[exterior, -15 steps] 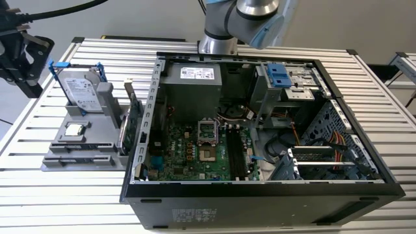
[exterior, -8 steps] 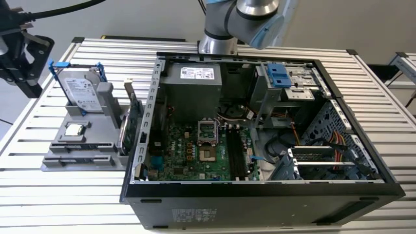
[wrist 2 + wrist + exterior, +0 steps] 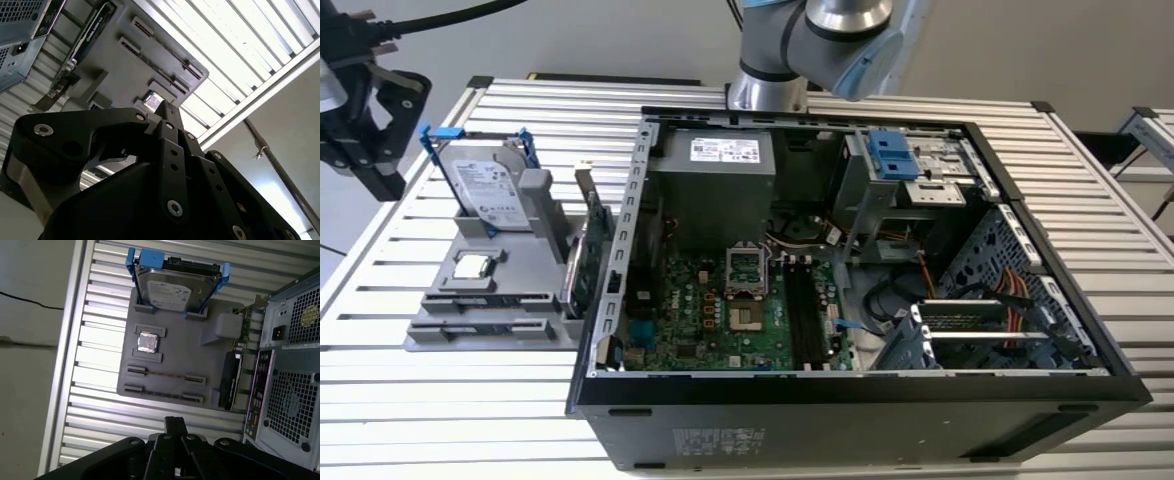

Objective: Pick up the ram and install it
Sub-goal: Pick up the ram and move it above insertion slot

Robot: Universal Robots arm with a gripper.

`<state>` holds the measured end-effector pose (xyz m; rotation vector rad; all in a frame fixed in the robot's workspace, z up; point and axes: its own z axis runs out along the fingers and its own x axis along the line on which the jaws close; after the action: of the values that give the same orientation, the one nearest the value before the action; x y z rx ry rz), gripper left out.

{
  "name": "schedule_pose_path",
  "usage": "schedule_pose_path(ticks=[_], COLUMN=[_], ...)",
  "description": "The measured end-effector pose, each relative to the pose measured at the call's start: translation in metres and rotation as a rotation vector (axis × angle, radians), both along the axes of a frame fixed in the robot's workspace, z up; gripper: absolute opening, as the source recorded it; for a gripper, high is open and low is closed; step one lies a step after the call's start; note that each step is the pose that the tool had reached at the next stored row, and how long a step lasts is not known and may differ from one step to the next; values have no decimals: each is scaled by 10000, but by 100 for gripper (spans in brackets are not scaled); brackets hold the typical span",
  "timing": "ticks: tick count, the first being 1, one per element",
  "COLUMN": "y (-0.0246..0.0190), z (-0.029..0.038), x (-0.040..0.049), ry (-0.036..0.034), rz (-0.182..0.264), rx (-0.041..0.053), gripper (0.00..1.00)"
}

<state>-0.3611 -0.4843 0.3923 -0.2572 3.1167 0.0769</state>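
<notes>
We see the gripper [image 3: 175, 421] with its jaws drawn together on nothing, hanging over the slatted table [image 3: 454, 400] at the exterior view's left of the grey parts tray [image 3: 185, 340]. On that tray the ram [image 3: 165, 375] stands on edge in its slotted holders, well apart from the gripper. It is near the processor chip [image 3: 148, 342], with the hard drive [image 3: 167, 287] beyond, and the open computer case [image 3: 854, 420] sits to the exterior view's right.
</notes>
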Motion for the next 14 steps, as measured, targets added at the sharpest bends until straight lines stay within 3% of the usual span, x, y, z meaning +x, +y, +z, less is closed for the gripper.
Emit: schedule_pose_path(ticks=[14], y=[0], z=[0], x=[0], ry=[0], rz=[1250], rx=[-6], gripper=[0])
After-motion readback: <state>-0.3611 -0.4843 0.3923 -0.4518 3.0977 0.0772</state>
